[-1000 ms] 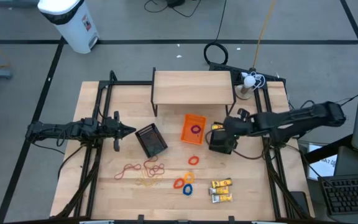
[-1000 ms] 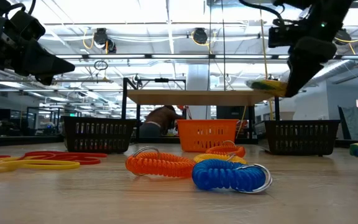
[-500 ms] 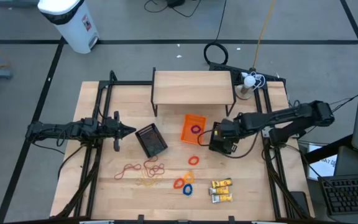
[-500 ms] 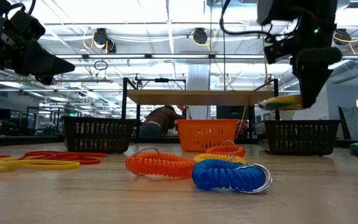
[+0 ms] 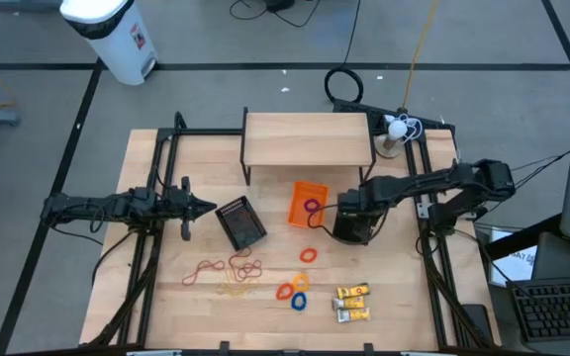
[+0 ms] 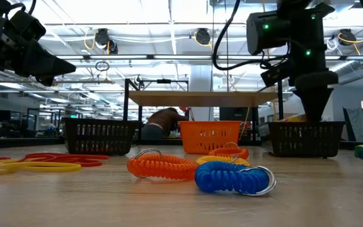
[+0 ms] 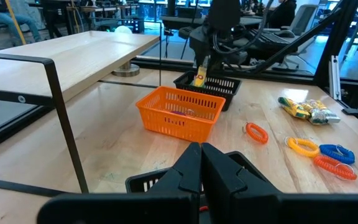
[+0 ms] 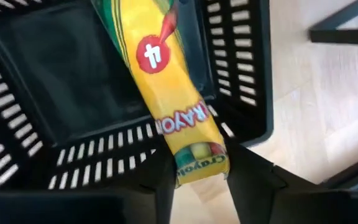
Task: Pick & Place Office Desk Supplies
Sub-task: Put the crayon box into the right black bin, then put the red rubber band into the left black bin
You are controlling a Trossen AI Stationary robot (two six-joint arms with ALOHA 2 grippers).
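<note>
Two black mesh bins flanking an orange bin on a wooden table, before a low wooden shelf; white trash can on the floor beyond.

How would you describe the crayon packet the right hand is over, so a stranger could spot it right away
Start at the orange plastic bin mid-table; the black mesh bin sits just right of it. The crayon packet hangs into that bin between the right hand's fingers. Unlike the packets lying flat near the front edge, it is off the wood.
</note>
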